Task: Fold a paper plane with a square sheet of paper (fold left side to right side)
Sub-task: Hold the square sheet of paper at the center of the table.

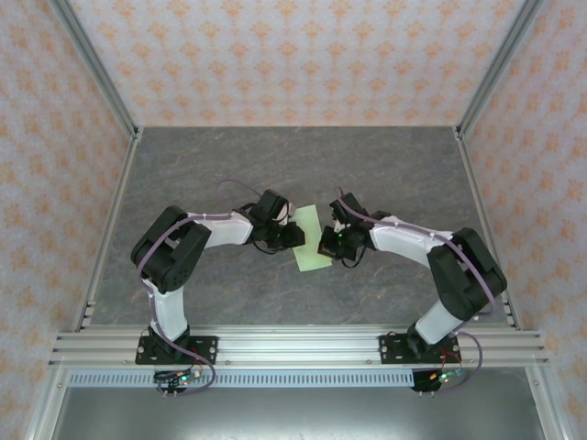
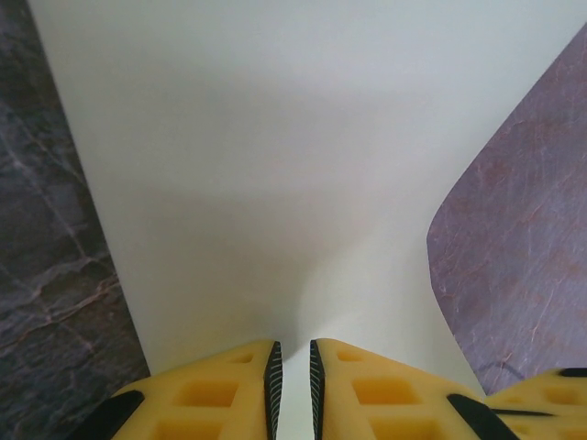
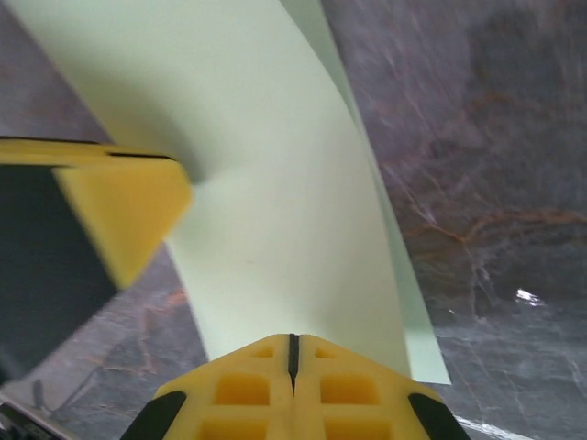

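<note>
Left gripper (image 2: 293, 390) is part open, and right gripper (image 3: 293, 356), closed, pinches the sheet of paper (image 1: 310, 240) bowing ahead of their fingertips. Its edges should meet squarely before creasing; tugging risks a tear.

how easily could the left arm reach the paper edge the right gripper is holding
Probably not as things stand: the left gripper is not holding the square sheet of paper, but the right gripper sits closed on that edge.
</note>
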You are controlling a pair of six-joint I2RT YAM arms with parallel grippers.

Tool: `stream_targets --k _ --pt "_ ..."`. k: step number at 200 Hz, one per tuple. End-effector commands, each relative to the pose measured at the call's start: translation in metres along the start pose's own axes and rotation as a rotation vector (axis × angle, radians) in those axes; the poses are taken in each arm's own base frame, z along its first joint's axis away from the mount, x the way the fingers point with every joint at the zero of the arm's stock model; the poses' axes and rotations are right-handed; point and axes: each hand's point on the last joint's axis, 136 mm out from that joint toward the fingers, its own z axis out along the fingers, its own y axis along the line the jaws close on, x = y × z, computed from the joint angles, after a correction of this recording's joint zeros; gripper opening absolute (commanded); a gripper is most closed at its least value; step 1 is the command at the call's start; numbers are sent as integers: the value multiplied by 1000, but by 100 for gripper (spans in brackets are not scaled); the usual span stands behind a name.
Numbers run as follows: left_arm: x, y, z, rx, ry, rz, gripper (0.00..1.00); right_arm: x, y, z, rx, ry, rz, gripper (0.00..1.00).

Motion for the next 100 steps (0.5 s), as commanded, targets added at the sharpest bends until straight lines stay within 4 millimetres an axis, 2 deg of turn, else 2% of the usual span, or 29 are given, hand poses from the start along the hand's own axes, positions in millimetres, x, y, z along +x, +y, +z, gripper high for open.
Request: stream_targets --k 1,68,100 --pt "15 12 6 -70 46 -5 19 4 -15 7 61 13 35 4" --pt "6 2 1 -68 40 20 20 19 -51 20 203 86 49 4" --pt "-6 -3 -5 -68 19 28 24 23 -65 19 270 98 45 3"
